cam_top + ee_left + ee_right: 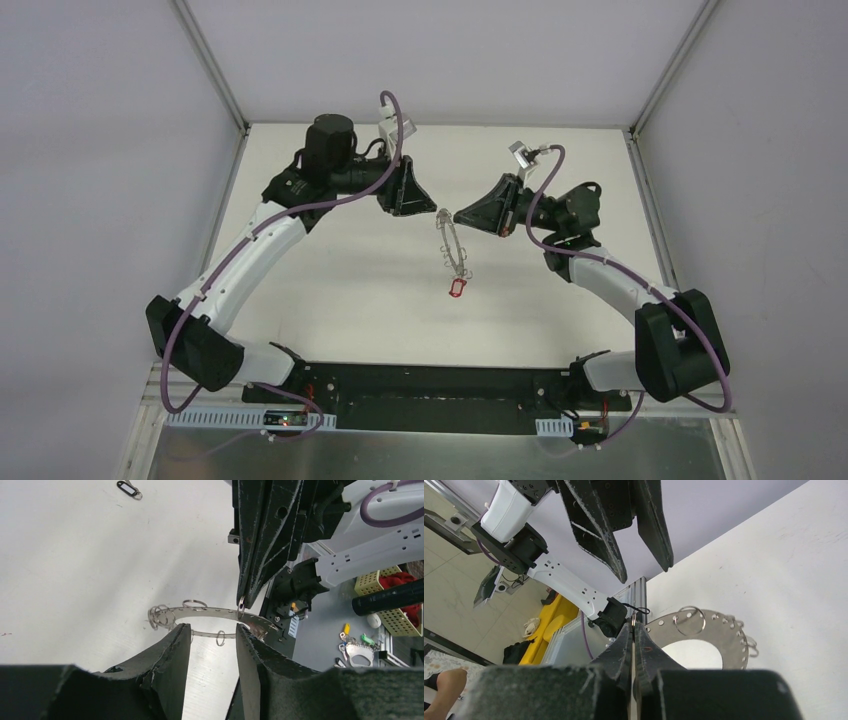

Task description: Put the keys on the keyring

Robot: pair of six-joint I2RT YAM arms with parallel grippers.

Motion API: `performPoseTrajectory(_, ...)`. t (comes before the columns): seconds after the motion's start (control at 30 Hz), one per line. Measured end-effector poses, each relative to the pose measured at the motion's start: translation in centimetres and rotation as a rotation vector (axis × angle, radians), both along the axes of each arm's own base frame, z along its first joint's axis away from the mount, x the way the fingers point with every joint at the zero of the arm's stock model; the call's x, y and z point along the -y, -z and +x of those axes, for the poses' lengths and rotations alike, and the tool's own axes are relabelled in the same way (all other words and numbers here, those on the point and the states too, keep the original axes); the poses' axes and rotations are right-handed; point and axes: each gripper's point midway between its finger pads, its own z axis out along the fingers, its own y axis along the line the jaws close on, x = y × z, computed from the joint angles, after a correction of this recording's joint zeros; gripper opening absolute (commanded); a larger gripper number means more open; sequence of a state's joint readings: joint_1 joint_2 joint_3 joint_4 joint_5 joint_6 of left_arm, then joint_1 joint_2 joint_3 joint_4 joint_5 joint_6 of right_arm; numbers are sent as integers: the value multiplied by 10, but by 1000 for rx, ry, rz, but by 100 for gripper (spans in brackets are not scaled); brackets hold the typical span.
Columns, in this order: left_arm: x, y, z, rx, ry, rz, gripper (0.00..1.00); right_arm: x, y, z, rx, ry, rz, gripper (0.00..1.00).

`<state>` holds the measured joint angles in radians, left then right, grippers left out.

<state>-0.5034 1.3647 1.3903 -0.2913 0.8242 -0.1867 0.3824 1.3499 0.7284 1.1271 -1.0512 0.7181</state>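
Observation:
The keyring [452, 245], a wide flat grey ring rimmed with small wire loops, hangs on edge above the table between both grippers. A red-headed key [457, 288] dangles from its lower end. My right gripper [458, 216] is shut on one wire loop at the ring's top; its wrist view [634, 625] shows the loop pinched between the tips, with the keyring [724, 630] just beyond. My left gripper [432, 208] is open and empty; in its wrist view [212, 627] the fingers straddle the keyring [205, 611] without touching. A black-headed key [129, 488] lies on the table.
The white table [330, 270] is walled by grey panels with aluminium posts [212, 60] at the back corners. Off the near edge are a yellow basket [387, 597] and small clutter [352, 647].

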Motion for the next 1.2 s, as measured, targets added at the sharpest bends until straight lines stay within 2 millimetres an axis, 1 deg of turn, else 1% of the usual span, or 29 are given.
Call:
performPoseTrajectory(0.1, -2, 1, -4, 0, 2, -1, 32, 0, 0, 1, -8, 4, 2, 0)
performPoseTrajectory(0.17, -1, 4, -7, -9, 12, -5, 29, 0, 1, 3, -15, 10, 4, 0)
performPoseTrajectory(0.3, 3, 11, -12, -38, 38, -19, 29, -1, 3, 6, -28, 18, 5, 0)
performPoseTrajectory(0.47, 17, 13, -19, -75, 92, -49, 30, 0, 3, 9, -36, 28, 7, 0)
performPoseTrajectory(0.6, 28, 12, -17, -108, 104, -82, 30, 1, 3, 10, -34, 32, 10, 0)
performPoseTrajectory(0.8, 35, 14, -11, -148, 103, -114, 28, 3, 4, 11, -35, 39, 10, 0)
performPoseTrajectory(1.0, 37, 12, -9, -139, 105, -129, 23, 5, 4, 13, -33, 48, 11, 0)
performPoseTrajectory(1.2, 37, 20, -10, -161, 102, -130, 23, 7, 8, 16, -42, 67, 12, 0)
